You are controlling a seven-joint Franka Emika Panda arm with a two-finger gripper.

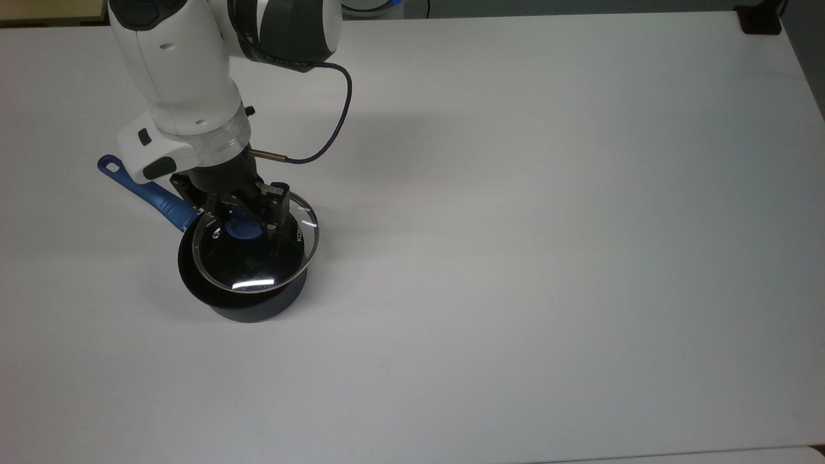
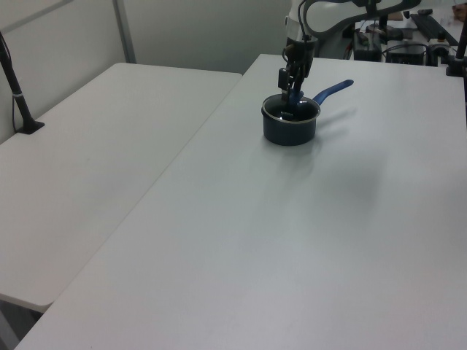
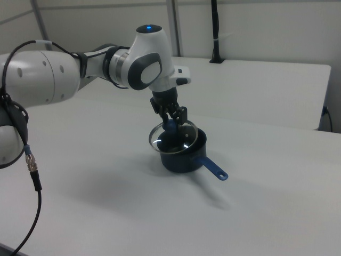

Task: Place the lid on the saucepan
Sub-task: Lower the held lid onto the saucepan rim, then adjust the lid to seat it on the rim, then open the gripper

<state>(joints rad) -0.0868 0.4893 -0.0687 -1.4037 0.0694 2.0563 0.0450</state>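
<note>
One lid is held by its blue knob over the mouth of the saucepan, the tool being pinched onto that knob from both sides. In the right view the lid is seen tilted, its rim raised on the right view's left and dipped toward the pan on the other side; whether the low edge is touching the pan's rim cannot be told. The white lettering is shown near the lid's edge on the top view's right. The saucepan is stood on the white bench toward the top view's left edge, well apart from the other edges, with its long blue handle pointed toward the top view's upper left corner. In the left view the tool is seen directly above the pan.
</note>
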